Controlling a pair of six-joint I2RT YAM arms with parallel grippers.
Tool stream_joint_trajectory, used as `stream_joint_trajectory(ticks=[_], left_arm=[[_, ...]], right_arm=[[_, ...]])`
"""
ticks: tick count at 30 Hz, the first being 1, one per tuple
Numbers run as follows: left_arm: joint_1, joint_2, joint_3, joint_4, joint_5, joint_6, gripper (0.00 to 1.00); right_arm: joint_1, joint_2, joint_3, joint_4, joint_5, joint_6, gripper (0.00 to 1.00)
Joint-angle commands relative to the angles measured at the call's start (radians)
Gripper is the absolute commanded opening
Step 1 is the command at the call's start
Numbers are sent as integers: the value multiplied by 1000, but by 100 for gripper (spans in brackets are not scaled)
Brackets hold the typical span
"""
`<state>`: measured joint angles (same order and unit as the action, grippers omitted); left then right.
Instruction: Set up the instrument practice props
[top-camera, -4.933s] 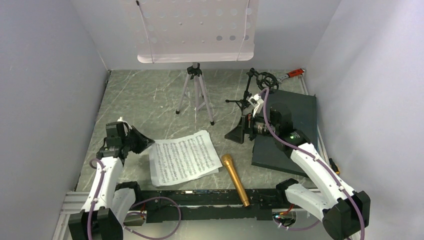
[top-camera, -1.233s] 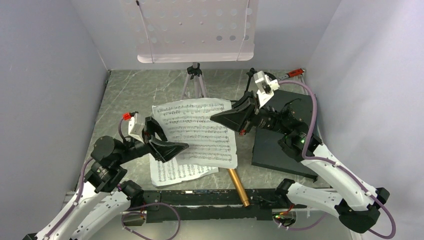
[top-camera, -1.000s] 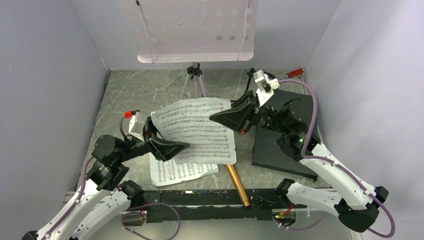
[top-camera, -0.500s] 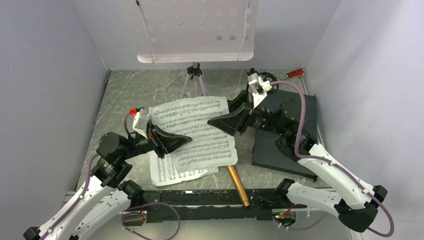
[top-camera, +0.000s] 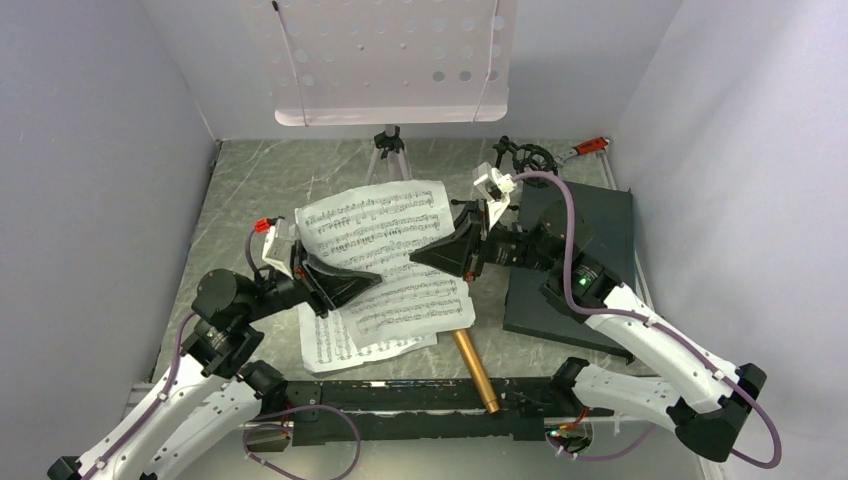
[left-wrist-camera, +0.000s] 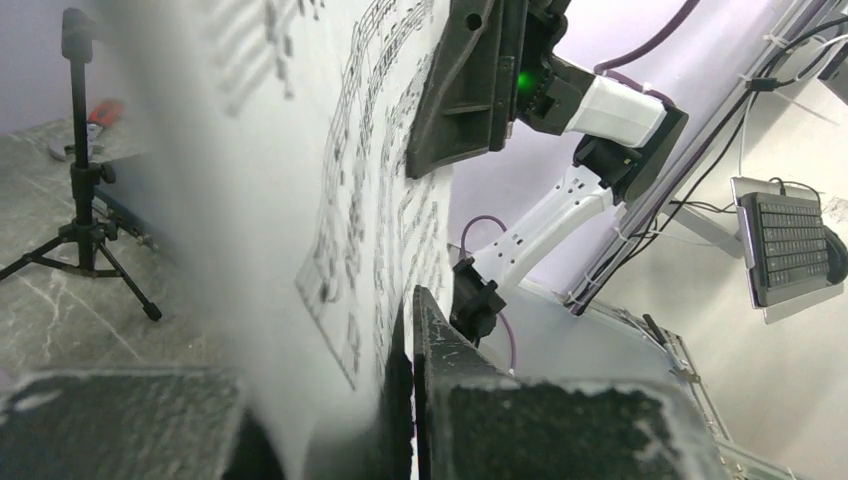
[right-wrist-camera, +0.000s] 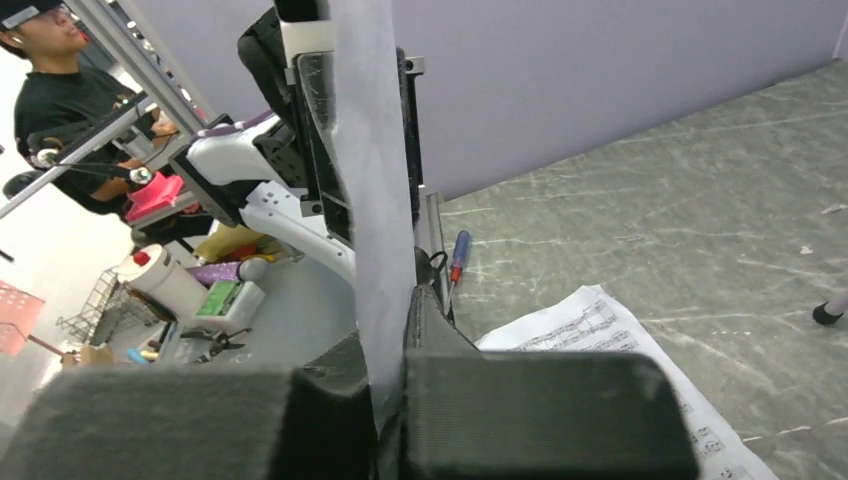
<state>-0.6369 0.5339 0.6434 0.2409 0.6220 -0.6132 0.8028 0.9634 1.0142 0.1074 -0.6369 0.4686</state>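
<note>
Left gripper (top-camera: 362, 285) and right gripper (top-camera: 428, 256) both pinch the same music sheet (top-camera: 380, 225), lifted tilted over the table's (top-camera: 260, 190) middle; the second sheet (top-camera: 345, 345) lies flat beneath, by the near edge

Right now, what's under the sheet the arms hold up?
A second sheet lies on the table. The microphone shows only its handle; its head is covered.
</note>
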Motion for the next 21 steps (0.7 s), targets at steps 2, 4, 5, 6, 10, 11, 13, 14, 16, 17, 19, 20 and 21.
stream_joint_trajectory(ticks=[2, 4, 5, 6, 10, 11, 13, 14, 16, 17, 19, 20, 21], left_arm=[[-4, -8, 42, -57, -32, 42, 28], [-4, -18, 52, -100, -44, 61, 35], [-4, -24, 54, -114, -48, 67, 37], [-4, -30, 55, -122, -49, 69, 42], [-4, -47, 47, -118, -38, 69, 74], [-4, -48, 46, -114, -38, 67, 74], [-4, -39, 44, -102, -36, 57, 73], [-4, -32, 43, -89, -30, 48, 72], [-4, -11, 42, -61, -16, 37, 67], [-4, 2, 44, -49, -10, 34, 64], [-4, 25, 55, -42, 2, 30, 52], [-4, 35, 61, -43, 8, 30, 46], [-4, 42, 66, -43, 12, 30, 41]], right_arm=[[-1, -21, 30, 19, -18, -36, 0], [-1, -26, 43, -9, -5, -50, 0], [-1, -28, 49, -23, 0, -58, 0], [-1, -30, 54, -35, 5, -62, 0], [-1, -35, 58, -49, 20, -69, 0], [-1, -33, 58, -49, 22, -68, 0], [-1, -28, 58, -43, 15, -64, 0], [-1, -25, 59, -40, 12, -63, 0], [-1, -19, 58, -33, 5, -59, 0], [-1, -17, 59, -31, 4, -59, 0], [-1, -10, 63, -34, 1, -60, 0], [-1, -9, 67, -39, 2, -62, 0], [-1, -7, 70, -44, 3, -67, 0]])
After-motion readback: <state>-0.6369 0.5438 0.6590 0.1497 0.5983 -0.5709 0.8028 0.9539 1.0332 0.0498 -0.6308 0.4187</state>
